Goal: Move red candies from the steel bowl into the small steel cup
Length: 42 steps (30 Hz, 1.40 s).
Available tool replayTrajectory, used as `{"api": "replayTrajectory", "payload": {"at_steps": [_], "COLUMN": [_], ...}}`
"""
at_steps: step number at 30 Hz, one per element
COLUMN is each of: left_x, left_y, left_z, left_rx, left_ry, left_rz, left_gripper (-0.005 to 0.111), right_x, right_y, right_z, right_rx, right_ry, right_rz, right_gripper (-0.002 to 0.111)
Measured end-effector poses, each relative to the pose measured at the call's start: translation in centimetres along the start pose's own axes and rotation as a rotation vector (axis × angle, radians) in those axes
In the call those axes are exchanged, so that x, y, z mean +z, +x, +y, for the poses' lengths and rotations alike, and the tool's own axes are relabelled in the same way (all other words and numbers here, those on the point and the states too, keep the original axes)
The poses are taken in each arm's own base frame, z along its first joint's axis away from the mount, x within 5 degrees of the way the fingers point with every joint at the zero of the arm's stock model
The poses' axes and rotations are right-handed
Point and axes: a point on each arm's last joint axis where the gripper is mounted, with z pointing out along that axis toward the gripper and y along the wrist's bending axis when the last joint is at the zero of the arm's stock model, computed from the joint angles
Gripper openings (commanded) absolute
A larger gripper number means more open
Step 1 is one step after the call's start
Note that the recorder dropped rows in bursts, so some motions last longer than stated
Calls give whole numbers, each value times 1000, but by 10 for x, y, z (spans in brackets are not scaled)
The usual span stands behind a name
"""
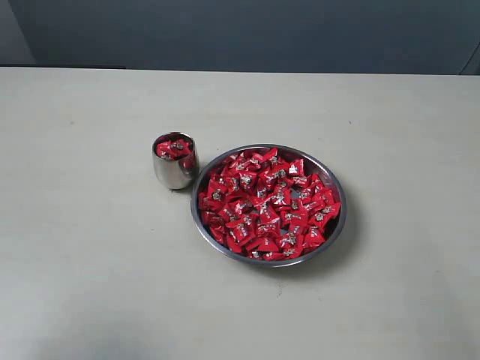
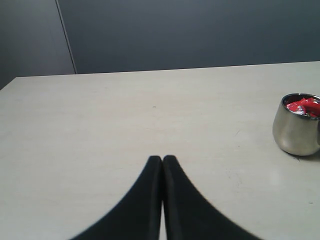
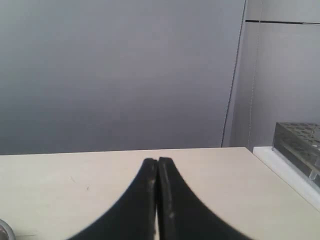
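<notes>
Closest to their cameras, the left gripper [image 2: 162, 160] and right gripper [image 3: 157, 161] each have jaws pressed together on nothing. Red candies [image 1: 266, 204] heap the steel bowl [image 1: 343, 219] near the middle of the tabletop [image 1: 90, 262]; the small steel cup [image 1: 174, 172], holding a few more, stands just beside it toward the left edge, perhaps touching its rim.

Non-task items, as I count them:

1. Table [image 1: 90, 285]: pale cream, matt top, with a few faint specks and scuffs.
2. Wall [image 1: 247, 34]: dark blue-grey, running along the table's far edge.
3. Grey panel [image 3: 115, 75], in the right wrist view: plain, standing behind a table edge, crossed by a thin vertical seam [image 3: 234, 75].
4. Grey rack [image 3: 300, 137]: perforated top, just beyond a table corner. I cannot tell what it holds.
</notes>
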Motion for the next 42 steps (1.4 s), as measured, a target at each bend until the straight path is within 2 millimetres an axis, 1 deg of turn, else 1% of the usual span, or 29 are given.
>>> {"api": "replayTrajectory", "payload": {"at_steps": [10,16,28,30,31,33,38,42], "left_x": [0,0,0,0,0,0,0,0], "left_y": [0,0,0,0,0,0,0,0], "left_z": [0,0,0,0,0,0,0,0], "left_rx": [0,0,0,0,0,0,0,0], "left_ry": [0,0,0,0,0,0,0,0], "left_rz": [0,0,0,0,0,0,0,0], "left_gripper": [0,0,0,0,0,0,0,0], "right_x": [2,-1,-1,-2,-2,-3,-3,-3], "right_y": [1,-1,-1,-5,-11,-14,-15,-14], "right_z": [0,0,0,1,2,3,5,3], "right_rx": [1,-1,0,-1,-2,-3,-4,52], "right_ry": [0,0,0,-12,-20,-30,-56,-31], "right_rz": [21,-14,-16,-27,-46,-55,-60,-67], "right_gripper": [-1,-1,-1,-1,-1,-1,-1,-1]}}
